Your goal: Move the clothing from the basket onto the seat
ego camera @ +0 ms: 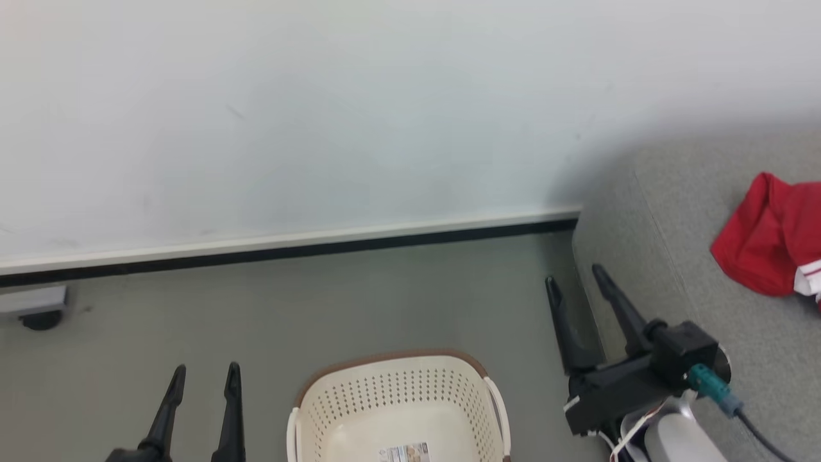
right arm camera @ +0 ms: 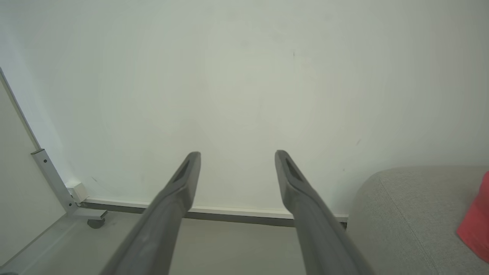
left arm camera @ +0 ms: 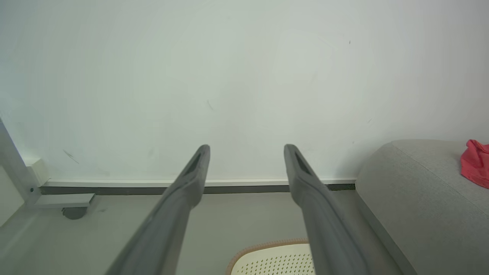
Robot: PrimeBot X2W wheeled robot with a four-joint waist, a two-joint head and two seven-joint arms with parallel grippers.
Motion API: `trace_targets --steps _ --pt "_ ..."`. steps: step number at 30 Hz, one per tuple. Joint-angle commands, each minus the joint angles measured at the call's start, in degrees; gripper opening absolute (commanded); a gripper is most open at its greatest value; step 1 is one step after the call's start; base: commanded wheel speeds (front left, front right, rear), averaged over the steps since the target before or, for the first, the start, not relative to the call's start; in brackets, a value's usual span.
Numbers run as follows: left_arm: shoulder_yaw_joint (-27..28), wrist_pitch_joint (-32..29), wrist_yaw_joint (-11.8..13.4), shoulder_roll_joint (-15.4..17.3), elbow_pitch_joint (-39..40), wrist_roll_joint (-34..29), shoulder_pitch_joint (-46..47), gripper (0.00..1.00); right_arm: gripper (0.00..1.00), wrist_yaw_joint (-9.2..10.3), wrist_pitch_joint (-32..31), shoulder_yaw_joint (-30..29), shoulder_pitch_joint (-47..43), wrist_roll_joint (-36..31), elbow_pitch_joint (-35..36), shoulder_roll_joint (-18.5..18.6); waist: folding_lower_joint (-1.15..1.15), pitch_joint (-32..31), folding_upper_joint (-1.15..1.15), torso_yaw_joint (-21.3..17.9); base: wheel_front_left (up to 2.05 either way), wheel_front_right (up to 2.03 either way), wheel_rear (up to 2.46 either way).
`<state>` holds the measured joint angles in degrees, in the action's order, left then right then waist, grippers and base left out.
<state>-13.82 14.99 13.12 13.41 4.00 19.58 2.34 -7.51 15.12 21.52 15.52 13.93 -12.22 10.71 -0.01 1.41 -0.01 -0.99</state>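
Observation:
The cream-white basket (ego camera: 397,410) with its brown rim stands on the floor at the bottom centre; its visible floor holds a barcode label and no fabric. Red clothing (ego camera: 773,237) with white trim lies on the grey seat (ego camera: 648,212) at the right edge. My left gripper (ego camera: 205,372) is open at the lower left, left of the basket, nothing between its fingers. My right gripper (ego camera: 576,276) is open, held beside the seat's near corner, right of the basket. The left wrist view shows the basket rim (left arm camera: 267,246), the seat (left arm camera: 416,191) and the clothing (left arm camera: 475,162).
A pale wall (ego camera: 321,115) with a white and black skirting runs across behind the grey floor (ego camera: 321,301). A metal frame foot on a castor (ego camera: 38,311) stands at the far left by the wall.

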Motion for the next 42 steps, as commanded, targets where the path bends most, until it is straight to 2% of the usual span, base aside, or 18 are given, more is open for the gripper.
trace_targets --steps 1,13,18,38,42 --pt "0.76 0.23 -0.81 0.09 0.41 -0.68 -1.80 1.00 1.00 0.03 0.04 0.33 -1.51 -0.57 0.21 -0.34 0.01 -3.18 0.01 2.50 0.00 0.00 0.00" --pt "3.75 0.23 -5.69 -2.71 0.12 -4.73 -6.63 1.00 1.00 0.03 0.04 -2.91 -10.11 -2.81 1.43 -1.82 0.01 -6.83 0.01 2.31 0.00 0.00 0.00" --pt "4.86 0.23 -7.27 -3.55 -0.62 -6.93 -7.81 1.00 1.00 0.03 0.04 -2.47 -12.99 -3.43 2.17 -2.27 0.01 -7.34 0.01 1.48 0.00 0.00 0.00" --pt "7.53 0.23 -10.47 -6.71 -3.08 -10.53 -8.31 1.00 1.00 0.03 0.04 -3.17 -14.90 -3.48 2.71 -2.56 0.01 -6.86 0.01 0.14 0.00 0.00 0.00" --pt "8.03 0.23 -11.07 -7.43 -3.33 -9.57 -8.66 1.00 1.00 0.03 0.04 -3.16 -14.97 -3.40 2.71 -2.65 0.01 -6.97 0.01 0.14 0.00 0.00 0.00"
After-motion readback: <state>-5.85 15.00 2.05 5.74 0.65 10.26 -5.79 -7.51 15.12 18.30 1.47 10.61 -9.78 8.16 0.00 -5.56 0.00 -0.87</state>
